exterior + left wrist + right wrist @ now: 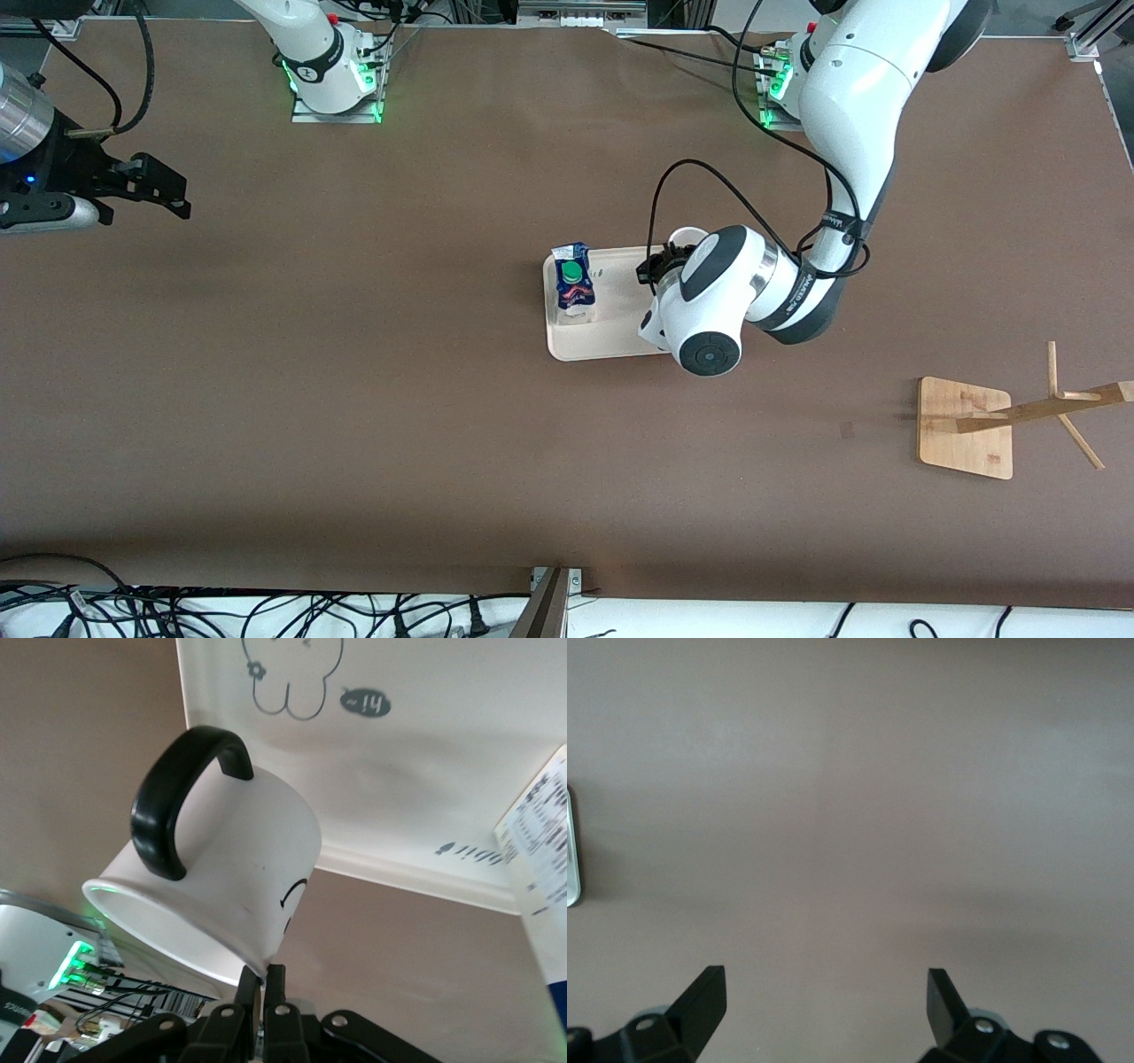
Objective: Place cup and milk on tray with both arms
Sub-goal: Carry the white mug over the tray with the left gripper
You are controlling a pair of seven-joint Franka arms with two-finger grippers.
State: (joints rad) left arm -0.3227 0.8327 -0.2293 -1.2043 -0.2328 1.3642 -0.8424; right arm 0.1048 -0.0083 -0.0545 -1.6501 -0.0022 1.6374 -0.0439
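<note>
The cream tray [611,335] lies mid-table. The milk [574,283], dark blue with a green cap, stands upright on the tray's end toward the right arm. My left gripper [658,266] is shut on the rim of the white cup [684,237] and holds it tilted over the tray's edge nearest the arm bases. In the left wrist view my left gripper [264,979] pinches the cup [230,868] wall, black handle up, above the tray [425,771] with its bunny drawing; the milk [542,846] shows at the edge. My right gripper [155,190] is open and empty, waiting at its end of the table [824,992].
A wooden rack on a bamboo base [966,425] stands toward the left arm's end, nearer the camera than the tray. Cables lie along the table's near edge. The tray's edge [571,850] shows beside the right gripper's view of bare table.
</note>
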